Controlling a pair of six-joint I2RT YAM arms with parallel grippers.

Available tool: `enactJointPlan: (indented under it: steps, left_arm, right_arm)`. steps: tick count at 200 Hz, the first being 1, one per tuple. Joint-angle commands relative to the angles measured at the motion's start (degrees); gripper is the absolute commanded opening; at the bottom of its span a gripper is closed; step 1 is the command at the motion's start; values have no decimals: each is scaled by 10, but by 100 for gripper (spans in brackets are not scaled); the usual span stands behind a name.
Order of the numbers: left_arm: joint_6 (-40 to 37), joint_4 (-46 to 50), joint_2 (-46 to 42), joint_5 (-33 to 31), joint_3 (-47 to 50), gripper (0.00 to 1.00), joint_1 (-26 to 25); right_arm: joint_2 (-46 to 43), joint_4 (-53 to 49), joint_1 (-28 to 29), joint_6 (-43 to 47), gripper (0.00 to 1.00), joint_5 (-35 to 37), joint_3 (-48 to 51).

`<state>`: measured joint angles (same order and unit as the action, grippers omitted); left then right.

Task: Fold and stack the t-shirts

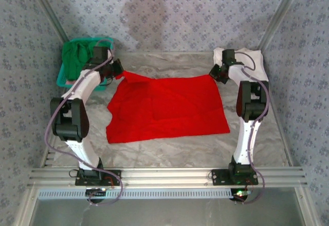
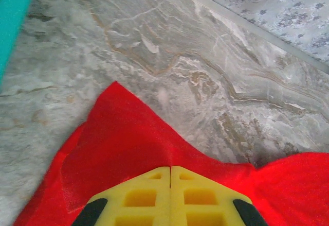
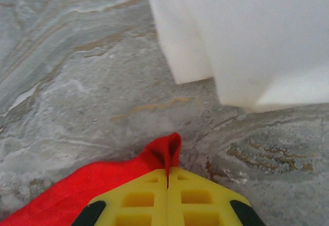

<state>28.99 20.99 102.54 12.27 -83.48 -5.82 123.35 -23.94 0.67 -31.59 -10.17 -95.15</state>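
So the red shirt [image 1: 164, 107] is spread mostly flat in the middle of the marble counter [image 1: 169, 154], a bit rumpled along its left side. The left hand [image 2: 170, 170] is clenched on the red shirt's far left corner, yellow fingers [image 2: 139, 197] pressed tight together with the cloth bunched up under them. The right hand [image 3: 167, 172] is pinching the far right corner, and a little fold of red pokes out between its tips. The white shirt [image 3: 247, 35] lies just past that right corner, not touching the red shirt. Off the red shirt's far left corner there's a teal basket [image 1: 61, 79] with a green shirt [image 1: 77, 56] stuffed in it.
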Motion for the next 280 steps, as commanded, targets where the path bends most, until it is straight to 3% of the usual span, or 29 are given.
enactJointPlan:
  steps: [1,29,77,210,280]
  left_arm:
    - [-17,10,-29,-11,9,0,7]
    - [-7,13,-24,22,-5,0,1]
    - [-26,87,-52,-5,-30,0,-42]
    - [10,304,-175,-47,59,0,-146]
    - [33,344,-225,-57,125,0,-151]
  right_arm:
    - [-40,2,6,56,0,42,2]
    - [-25,25,7,101,0,56,-7]
    - [-29,69,1,137,0,70,24]
    - [-241,324,16,247,0,78,332]
    - [-273,306,11,263,0,88,373]
